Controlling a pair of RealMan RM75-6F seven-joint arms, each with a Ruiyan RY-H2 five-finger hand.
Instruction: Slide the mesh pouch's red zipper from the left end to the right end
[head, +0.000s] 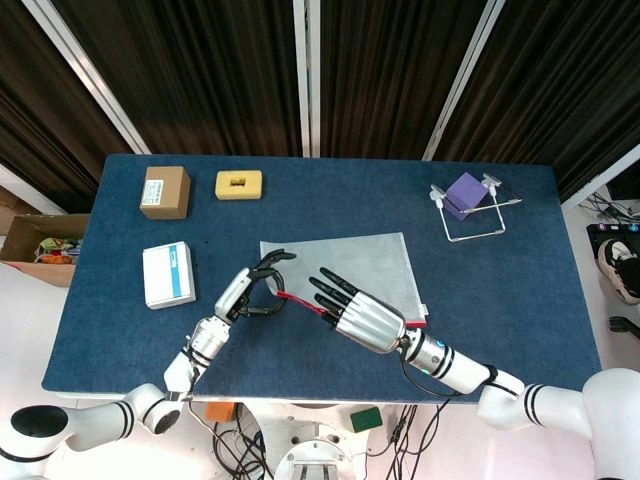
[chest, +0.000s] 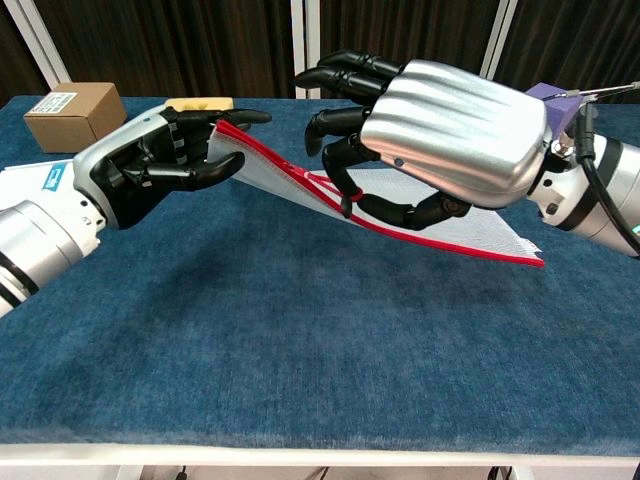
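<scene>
White-labelled cardboard box (head: 165, 192): print unreadable; same for the blue-white box (head: 168, 275).

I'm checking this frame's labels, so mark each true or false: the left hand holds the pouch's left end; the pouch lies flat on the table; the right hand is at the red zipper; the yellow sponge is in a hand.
1. The left hand holds the left end of the translucent mesh pouch. True.
2. The pouch lies flat. False: its left end is lifted off the blue table.
3. The right hand pinches at the red zipper. True.
4. The yellow sponge block is held. False: it rests on the table.
</scene>
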